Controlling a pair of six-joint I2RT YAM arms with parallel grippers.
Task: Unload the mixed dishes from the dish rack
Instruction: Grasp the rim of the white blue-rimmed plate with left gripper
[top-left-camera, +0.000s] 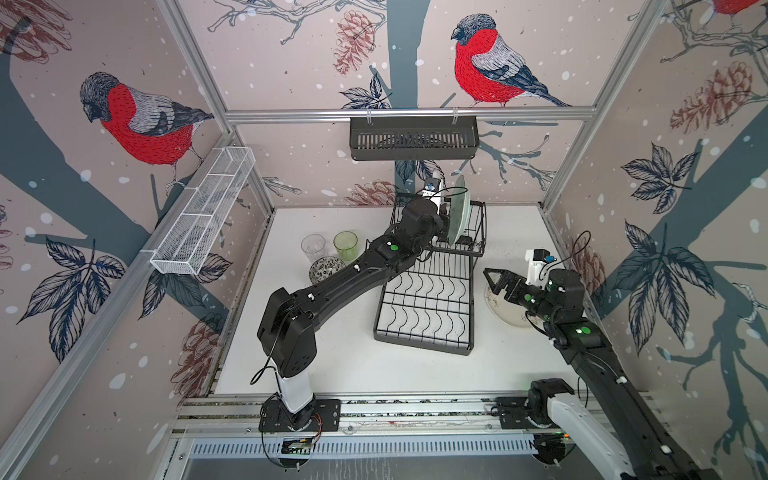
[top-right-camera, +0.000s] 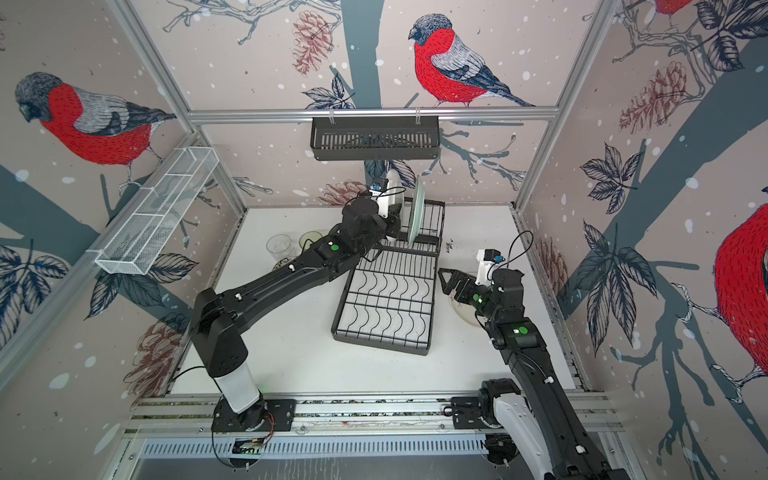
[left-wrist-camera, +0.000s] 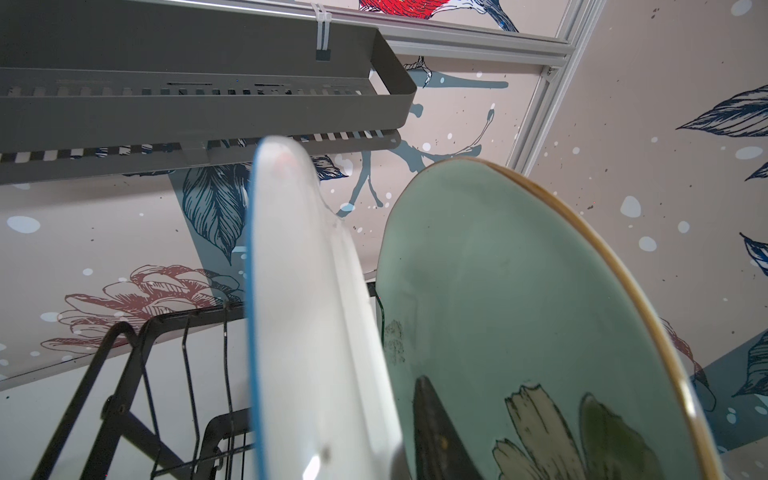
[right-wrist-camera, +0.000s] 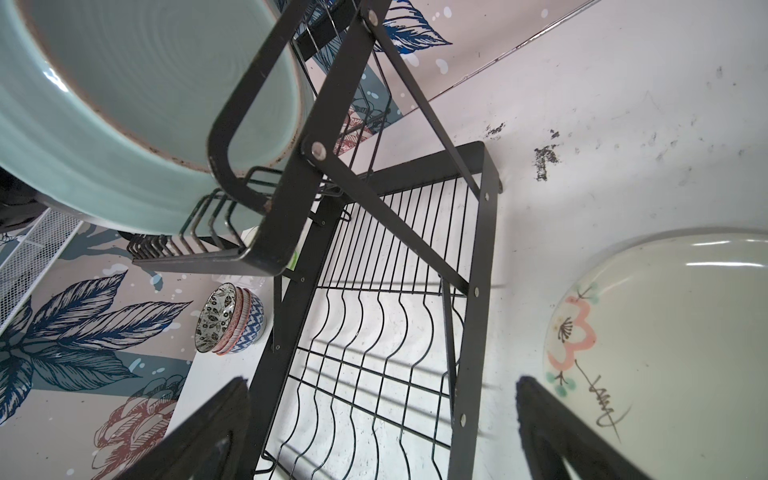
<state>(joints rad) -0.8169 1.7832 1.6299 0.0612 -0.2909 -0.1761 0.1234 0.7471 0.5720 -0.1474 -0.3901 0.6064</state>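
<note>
Counter (top-left-camera: 332, 365): white, carries everything. Dish rack (top-left-camera: 424, 344) sits mid-counter, with its raised slotted section at the far end and the flat wavy-wire tray toward the arm bases.

Pale green plate (top-left-camera: 460, 212) stands on edge in the raised section. In the left wrist view a white plate with blue rim (left-wrist-camera: 299, 311) stands just beside it in the same section. Your left claw (top-left-camera: 445, 219) is at that section. One finger (left-wrist-camera: 434, 428) shows in the gap between the two plates and the other is hidden behind the white plate, so you cannot tell whether it grips.

Cream plate with pink motif (top-left-camera: 505, 311) lies flat on the counter just right of the rack. Your right claw (top-left-camera: 494, 279) hovers above the plate's rack-side edge, jaws spread wide, holding nothing.

Stack of three patterned bowls (right-wrist-camera: 232, 320) rests on the counter left of the rack, partly hidden by the left arm in both top views. Green tumbler (top-left-camera: 345, 245) and clear tumbler (top-left-camera: 313, 247) stand upright side by side just behind the bowls.
</note>
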